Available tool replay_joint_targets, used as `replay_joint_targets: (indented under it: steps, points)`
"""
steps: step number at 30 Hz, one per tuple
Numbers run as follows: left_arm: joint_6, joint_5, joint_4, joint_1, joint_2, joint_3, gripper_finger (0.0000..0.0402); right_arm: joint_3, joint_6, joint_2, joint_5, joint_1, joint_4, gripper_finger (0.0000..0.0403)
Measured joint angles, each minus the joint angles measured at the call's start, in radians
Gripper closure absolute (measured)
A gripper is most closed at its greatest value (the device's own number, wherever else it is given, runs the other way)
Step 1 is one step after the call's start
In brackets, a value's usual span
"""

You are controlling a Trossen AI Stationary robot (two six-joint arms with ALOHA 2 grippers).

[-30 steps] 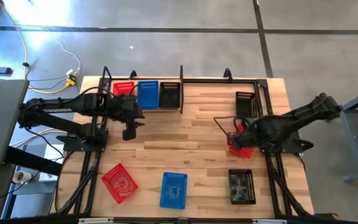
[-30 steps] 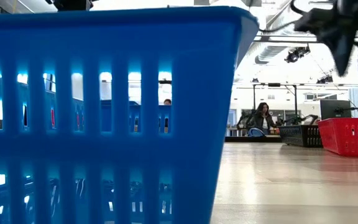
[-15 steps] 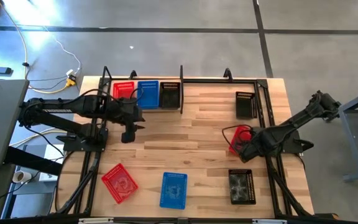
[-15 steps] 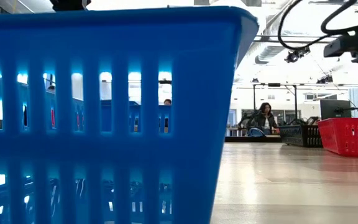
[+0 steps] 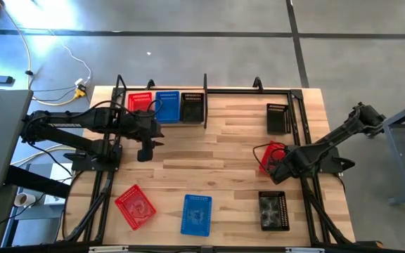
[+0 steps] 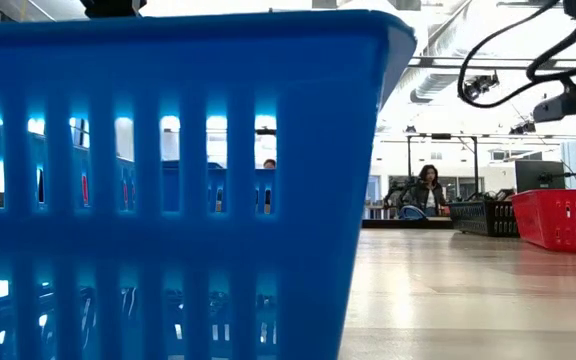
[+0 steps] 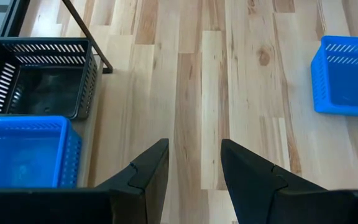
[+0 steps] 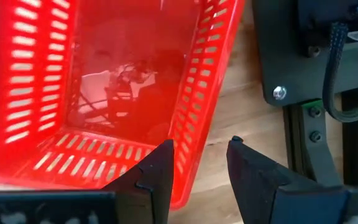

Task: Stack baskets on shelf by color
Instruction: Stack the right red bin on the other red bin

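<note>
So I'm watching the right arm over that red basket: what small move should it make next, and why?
Probably lower and close. The right gripper hangs open with its fingers either side of one perforated wall of the red plastic basket, which rests on the wooden table, not yet gripped.

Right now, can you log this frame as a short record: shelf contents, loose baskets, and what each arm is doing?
shelf row: red basket, blue basket, black basket, side by side
loose on table: red, blue, black along the near edge; another black far right
left gripper: fingers open, empty, over bare wood
right gripper: fingers open, straddling the wall of a red basket
</note>
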Motion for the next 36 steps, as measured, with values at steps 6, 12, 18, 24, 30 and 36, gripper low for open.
replay_joint_targets:
  steps: [6, 12, 18, 24, 30, 36]
  points:
    - [0.000, 0.000, 0.000, 0.000, 0.000, 0.000, 0.0265, -0.053, -0.002, 0.001, 0.000, -0.019, 0.033, 0.0269]
    - [0.000, 0.000, 0.001, 0.000, 0.000, 0.000, 0.0265, -0.097, -0.011, 0.001, 0.000, -0.047, 0.074, 0.0294]
    - [-0.001, 0.000, 0.001, 0.000, 0.000, 0.000, 0.0265, -0.110, -0.022, 0.000, 0.002, -0.048, 0.104, 0.0382]
    - [-0.002, 0.000, 0.001, 0.000, 0.000, 0.000, 0.0265, -0.098, -0.028, 0.000, 0.032, -0.048, 0.122, 0.0388]
    - [-0.001, 0.000, 0.002, 0.000, 0.000, 0.000, 0.0265, -0.015, -0.050, 0.000, 0.112, -0.046, 0.125, 0.0399]
    - [-0.032, 0.000, 0.002, 0.000, 0.000, 0.000, 0.0265, 0.087, -0.093, 0.000, 0.199, -0.046, 0.124, 0.0402]
